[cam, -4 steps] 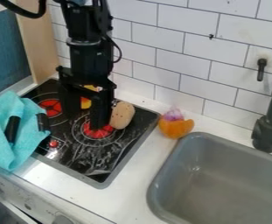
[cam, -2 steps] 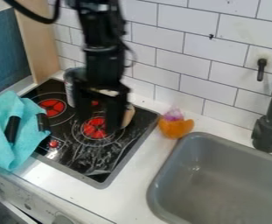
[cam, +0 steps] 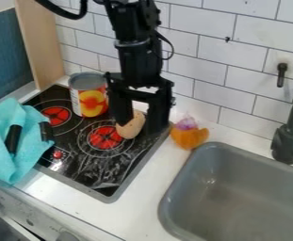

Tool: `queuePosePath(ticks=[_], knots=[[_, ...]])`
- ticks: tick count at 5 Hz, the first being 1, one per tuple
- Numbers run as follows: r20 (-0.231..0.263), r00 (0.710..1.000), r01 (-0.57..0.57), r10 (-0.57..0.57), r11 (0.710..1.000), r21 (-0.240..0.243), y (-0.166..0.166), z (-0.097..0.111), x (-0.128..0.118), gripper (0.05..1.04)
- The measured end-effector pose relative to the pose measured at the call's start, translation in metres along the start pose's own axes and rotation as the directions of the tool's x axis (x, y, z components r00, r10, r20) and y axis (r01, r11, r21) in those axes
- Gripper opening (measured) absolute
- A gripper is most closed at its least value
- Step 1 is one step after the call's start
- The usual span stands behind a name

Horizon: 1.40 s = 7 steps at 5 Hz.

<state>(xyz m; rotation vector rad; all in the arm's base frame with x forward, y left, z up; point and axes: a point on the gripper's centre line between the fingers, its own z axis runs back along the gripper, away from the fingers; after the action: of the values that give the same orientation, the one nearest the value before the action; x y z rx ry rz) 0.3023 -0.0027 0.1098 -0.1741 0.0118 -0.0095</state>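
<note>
Cloth (cam: 9, 153): one, turquoise, lies crumpled over the hob (cam: 120, 167) at its front left corner, its own slack keeping it there. Tin (cam: 89, 99): one, stands upright on its flat base near the back edge. Claw (cam: 138, 128): fingers apart, straddling the potato (cam: 130, 127) as seen in the image; contact cannot be told. Potato: one, tan, speckled, near the back right corner, apparently borne by the hob. Orange toy (cam: 189, 138): one, rests on the bench (cam: 150, 190) between that corner and the sink (cam: 219, 149).
</note>
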Motion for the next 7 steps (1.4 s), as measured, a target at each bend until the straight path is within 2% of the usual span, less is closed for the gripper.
queuePosePath(ticks=[1,2,3,5,7], knots=[[0.038,0.998,-0.054,0.055,0.997,-0.049,-0.004,-0.010,0.020,1.001],[0.019,0.997,-0.077,0.079,0.992,-0.101,-0.012,-0.026,0.040,1.000],[0.009,0.997,-0.079,0.080,0.991,-0.108,-0.018,-0.035,0.058,1.001],[-0.013,0.992,-0.123,0.122,0.986,-0.112,-0.018,-0.061,0.077,1.001],[-0.028,0.989,-0.146,0.144,0.983,-0.112,-0.017,-0.069,0.086,0.961]])
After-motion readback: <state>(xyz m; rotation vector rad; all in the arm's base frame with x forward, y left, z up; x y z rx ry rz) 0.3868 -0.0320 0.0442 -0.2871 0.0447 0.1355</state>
